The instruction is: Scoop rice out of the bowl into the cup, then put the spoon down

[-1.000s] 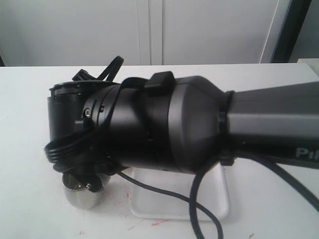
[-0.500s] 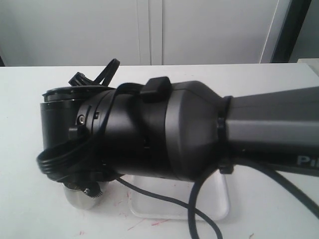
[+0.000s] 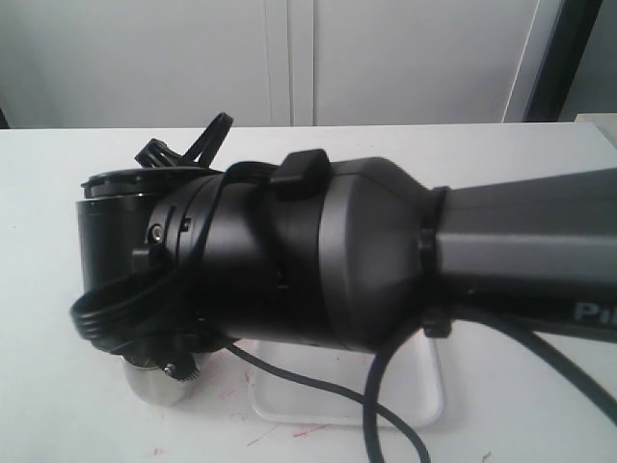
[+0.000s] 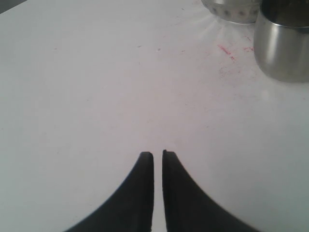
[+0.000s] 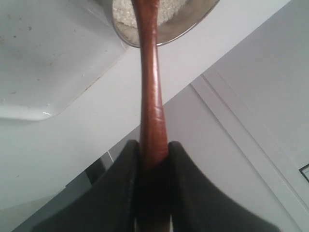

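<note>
In the right wrist view my right gripper (image 5: 154, 145) is shut on the handle of the dark reddish-brown spoon (image 5: 149, 87). The spoon's head runs out of frame over white rice (image 5: 170, 10) in a shiny steel vessel, cut off by the frame edge, whose wide rim reads as the bowl (image 5: 126, 34). The cup (image 3: 154, 384) stands on the table just under the right wrist (image 3: 318, 260), its top hidden. My left gripper (image 4: 158, 153) hangs slightly open and empty over bare table, well short of the cup (image 4: 282, 46) and the bowl (image 4: 227, 9).
A shallow white tray (image 3: 337, 391) lies beside the cup, and its rounded corner (image 5: 43, 58) shows next to the rice vessel. Black cables (image 3: 386, 415) droop over the tray. Red marks (image 4: 227, 52) stain the white table. The right arm blocks most of the exterior view.
The right wrist shifted a little to the left a second ago, covering more of the cup's top. It has stayed still over the last half second.
</note>
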Motion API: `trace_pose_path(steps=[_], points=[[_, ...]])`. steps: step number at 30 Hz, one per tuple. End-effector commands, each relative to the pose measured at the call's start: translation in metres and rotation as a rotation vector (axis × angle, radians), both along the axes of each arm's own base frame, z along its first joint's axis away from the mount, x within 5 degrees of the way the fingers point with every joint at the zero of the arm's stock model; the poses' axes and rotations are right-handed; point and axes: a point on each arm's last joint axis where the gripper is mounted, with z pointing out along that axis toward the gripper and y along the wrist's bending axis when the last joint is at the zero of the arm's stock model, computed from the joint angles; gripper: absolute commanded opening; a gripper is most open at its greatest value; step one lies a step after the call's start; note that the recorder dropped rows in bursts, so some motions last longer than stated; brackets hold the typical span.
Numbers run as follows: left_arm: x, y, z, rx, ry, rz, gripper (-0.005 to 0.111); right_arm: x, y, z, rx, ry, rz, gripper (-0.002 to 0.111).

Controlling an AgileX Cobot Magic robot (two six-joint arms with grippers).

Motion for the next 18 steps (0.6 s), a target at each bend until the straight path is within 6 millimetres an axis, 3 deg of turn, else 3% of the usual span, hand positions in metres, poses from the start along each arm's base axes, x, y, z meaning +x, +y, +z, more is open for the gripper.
trace_pose_path(steps=[1,10,12,18], points=[[-0.001,0.000,-0.008,-0.010,0.064,-0.003,0.014,-0.002,0.001,0.002,0.006,-0.007,0.003,0.000],[-0.001,0.000,-0.008,-0.010,0.064,-0.003,0.014,-0.006,0.000,0.023,0.205,-0.043,-0.009,0.000],[-0.001,0.000,-0.008,-0.010,0.064,-0.003,0.014,-0.009,-0.003,0.035,0.309,-0.060,-0.051,0.000],[-0.001,0.000,-0.008,-0.010,0.064,-0.003,0.014,-0.015,-0.025,0.076,0.876,-0.099,-0.355,0.000]])
